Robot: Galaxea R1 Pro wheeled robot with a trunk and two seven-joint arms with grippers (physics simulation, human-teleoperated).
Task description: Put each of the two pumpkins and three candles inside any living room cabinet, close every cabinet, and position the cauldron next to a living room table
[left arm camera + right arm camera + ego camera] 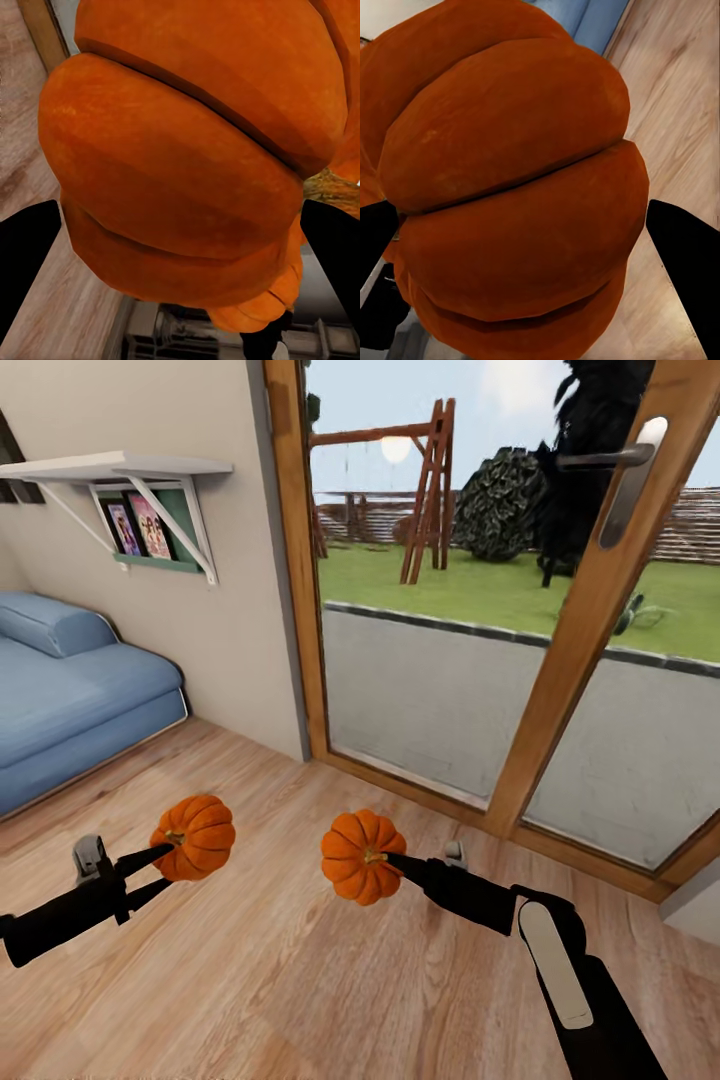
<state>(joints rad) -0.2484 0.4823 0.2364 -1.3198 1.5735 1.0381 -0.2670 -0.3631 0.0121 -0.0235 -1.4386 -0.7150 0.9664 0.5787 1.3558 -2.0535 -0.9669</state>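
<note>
The left gripper has its two black fingers clamped on a small round orange ribbed pumpkin, which sits at the fingertips and juts forward and up from them, lifted clear of the floor. In the left wrist view the same pumpkin bulges between the dark fingers on either side.

The right gripper is likewise clenched on a second small orange ribbed pumpkin, held out ahead of the arm with its small stem turned toward the fingers. In the right wrist view this pumpkin sits tight between the two black fingers.

The two pumpkins hang side by side, near each other but apart, above a pale wooden plank floor.

Beyond them stands a wood-framed glass patio door with a metal lever handle, showing a lawn and a swing frame outside. To the left is a blue upholstered sofa under a white wall shelf.

Both loads are already secured, so the coming move probably depends on turning the base to find the low dark-brown cabinet; neither arm is yet nearer to it.
</note>
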